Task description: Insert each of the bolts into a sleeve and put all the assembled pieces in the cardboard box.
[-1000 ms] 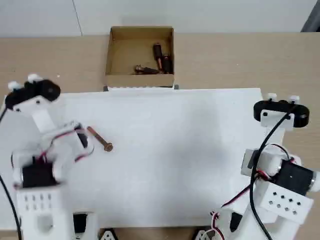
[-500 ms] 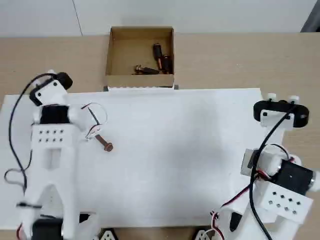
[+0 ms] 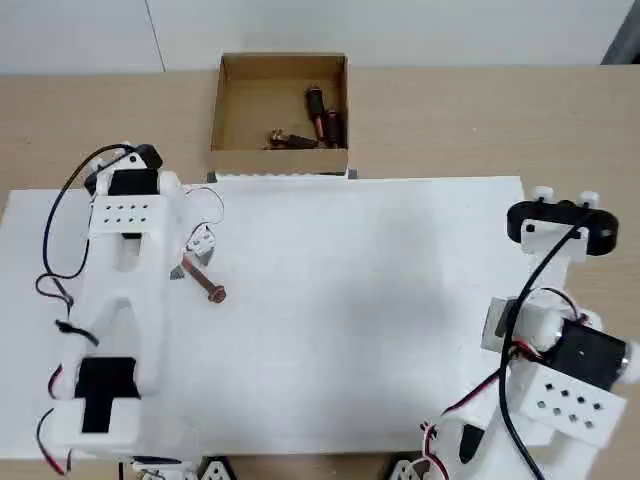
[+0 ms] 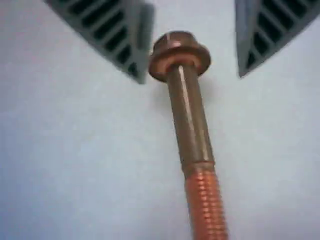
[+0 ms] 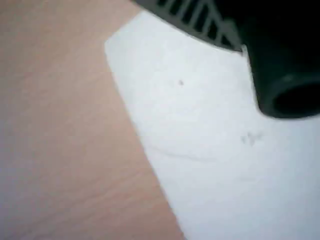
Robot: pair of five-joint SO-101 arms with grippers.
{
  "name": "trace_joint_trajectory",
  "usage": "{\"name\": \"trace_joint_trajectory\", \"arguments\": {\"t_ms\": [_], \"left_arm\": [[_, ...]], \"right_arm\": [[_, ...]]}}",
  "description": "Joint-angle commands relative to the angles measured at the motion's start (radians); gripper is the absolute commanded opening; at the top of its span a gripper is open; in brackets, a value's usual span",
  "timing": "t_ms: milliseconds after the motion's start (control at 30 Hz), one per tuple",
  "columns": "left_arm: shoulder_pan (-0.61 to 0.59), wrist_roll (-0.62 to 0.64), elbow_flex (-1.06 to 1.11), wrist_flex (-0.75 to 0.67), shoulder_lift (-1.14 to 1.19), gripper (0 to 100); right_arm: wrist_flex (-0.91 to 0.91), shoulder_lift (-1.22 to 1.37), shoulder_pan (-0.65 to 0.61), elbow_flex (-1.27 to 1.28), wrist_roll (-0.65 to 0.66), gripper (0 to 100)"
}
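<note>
**Bolt** [image 3: 203, 281]: copper-coloured, lying flat on the white sheet [image 3: 380, 320], at the 9 o'clock side of the surface [image 3: 450, 120].
**Long axis:** runs about 10:30 to 4:30. The flanged head points to 4:30 and the threaded end to 10:30, beneath the left arm.
**Left tool** [image 4: 192, 65]: released, jaws spread, with the bolt head between them.
**Right tool** [image 3: 560, 225]: sits at 3 o'clock. You cannot tell its state.
**Cardboard box** [image 3: 282, 158]: at 12 o'clock, with assembled pieces [image 3: 322, 125] inside.
**Step in hand (judged):** picking up the bolt.
**Next move:** you should close squarely across the axis, near the head, leaving the threaded end free for a sleeve.
</note>
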Motion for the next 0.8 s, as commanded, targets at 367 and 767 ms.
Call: {"name": "trace_joint_trajectory", "arguments": {"t_ms": [367,767], "left_arm": [[0.005,0.003,-0.039,0.017,0.170,15],[0.008,0.029,-0.062,0.017,0.238,0]], "right_arm": [[-0.021,-0.018,0.008,-0.005,-0.011,0.4],[-0.021,-0.018,0.008,-0.005,-0.011,0.4]]}}
